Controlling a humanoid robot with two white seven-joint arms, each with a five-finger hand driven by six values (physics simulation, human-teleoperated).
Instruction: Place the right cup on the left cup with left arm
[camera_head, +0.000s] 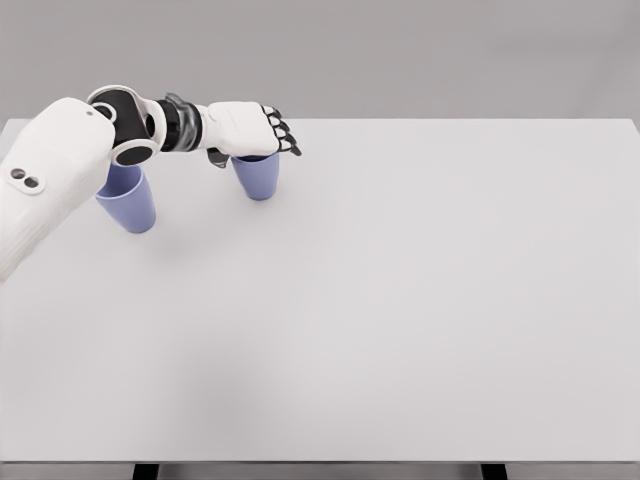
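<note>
White table (400, 330) bears two tapered blue cups; left hand (245, 128) covers one (257, 177).

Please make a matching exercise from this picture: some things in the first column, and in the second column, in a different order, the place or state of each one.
Column one:
1. right cup
2. left cup
3. left hand
4. table

Column two:
A. partly hidden behind the white forearm
B. white surface carrying both cups
C. directly under the hand, rim covered
D. over the top of a blue cup, dark fingertips pointing right

Pairs: 1-C, 2-A, 3-D, 4-B
</note>
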